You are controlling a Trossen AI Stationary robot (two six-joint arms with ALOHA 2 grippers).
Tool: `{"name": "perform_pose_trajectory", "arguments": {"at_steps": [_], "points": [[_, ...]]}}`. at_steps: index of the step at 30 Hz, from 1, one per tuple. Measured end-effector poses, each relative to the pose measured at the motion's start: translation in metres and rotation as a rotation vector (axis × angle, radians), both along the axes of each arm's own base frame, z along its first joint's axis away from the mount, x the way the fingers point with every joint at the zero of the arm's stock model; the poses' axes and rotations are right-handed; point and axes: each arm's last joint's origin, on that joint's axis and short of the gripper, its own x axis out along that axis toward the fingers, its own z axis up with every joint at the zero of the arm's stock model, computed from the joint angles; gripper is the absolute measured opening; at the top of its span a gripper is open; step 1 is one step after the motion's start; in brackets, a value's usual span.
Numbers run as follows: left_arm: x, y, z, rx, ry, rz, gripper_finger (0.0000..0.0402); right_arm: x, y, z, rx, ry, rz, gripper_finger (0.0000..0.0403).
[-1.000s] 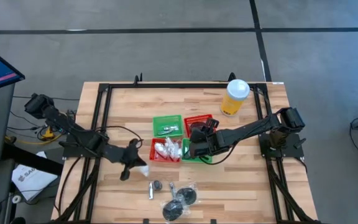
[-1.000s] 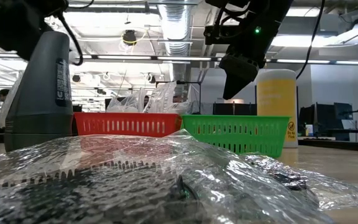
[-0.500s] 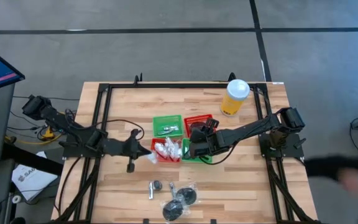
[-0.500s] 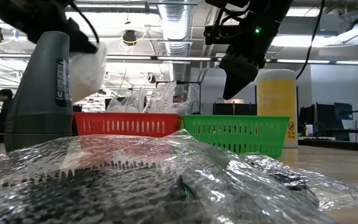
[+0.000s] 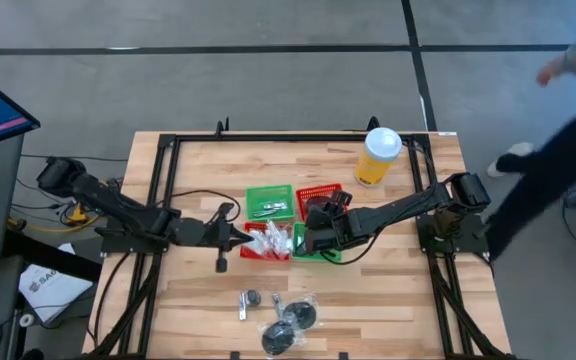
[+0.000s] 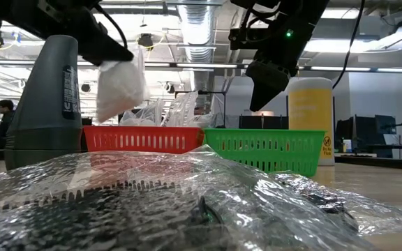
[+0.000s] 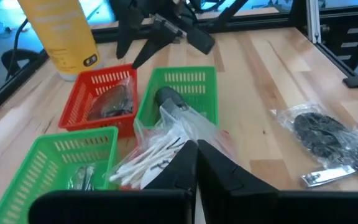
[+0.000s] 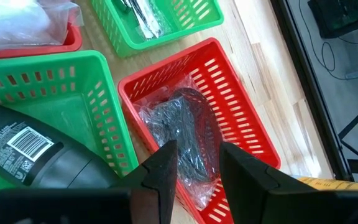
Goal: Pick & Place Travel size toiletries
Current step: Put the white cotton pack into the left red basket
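My left gripper [image 5: 234,238] is shut on a white puffy packet [image 6: 121,87], which hangs over the left part of the near red basket [image 5: 253,254]. That basket holds more white packets [image 7: 157,155]. Silvery tubes [image 5: 268,209] lie in the far green basket, and a wrapped dark disc [image 8: 182,134] lies in the far red basket [image 5: 320,192]. My right gripper [image 8: 197,165] hovers open over the far red basket, beside the near green basket [image 5: 320,250]. Wrapped dark discs [image 5: 290,325] and a thin tube [image 5: 243,306] rest flat near the table's near edge. My left gripper pinches the white packet by its top edge [image 6: 119,64] between its two fingers, which come slanting down from the table's left. The packet is lifted clear and hangs below the fingers. In the left wrist view the fingers hide the place of contact.
A tall yellow cup [image 5: 378,155] with a white lid stands at the far right. A dark bottle [image 8: 30,152] lies in the near green basket. A black frame [image 5: 163,190] borders the table. A person [image 5: 558,140] passes beyond the right edge.
My left gripper has moved up and toward the table's right and far side, to the near red basket, carrying the white packet lifted clear of the table. A person has walked in past the right edge.
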Motion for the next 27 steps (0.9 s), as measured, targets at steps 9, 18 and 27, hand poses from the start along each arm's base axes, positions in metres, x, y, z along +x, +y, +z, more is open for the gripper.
{"name": "perform_pose_trajectory", "arguments": {"at_steps": [9, 18, 27], "points": [[0.014, 0.001, -0.015, 0.027, 0.032, -0.002, 0.0000, 0.000, 0.000, 0.000, 0.000, 0.000, 0.000, 0.0108], [0.024, -0.002, -0.028, 0.033, 0.044, -0.008, 0.0000, 0.000, 0.000, 0.000, 0.000, 0.000, 0.000, 0.0108], [0.028, -0.001, -0.028, 0.029, 0.023, -0.027, 0.0000, 0.000, 0.000, 0.000, 0.000, 0.000, 0.000, 0.0108]]}}
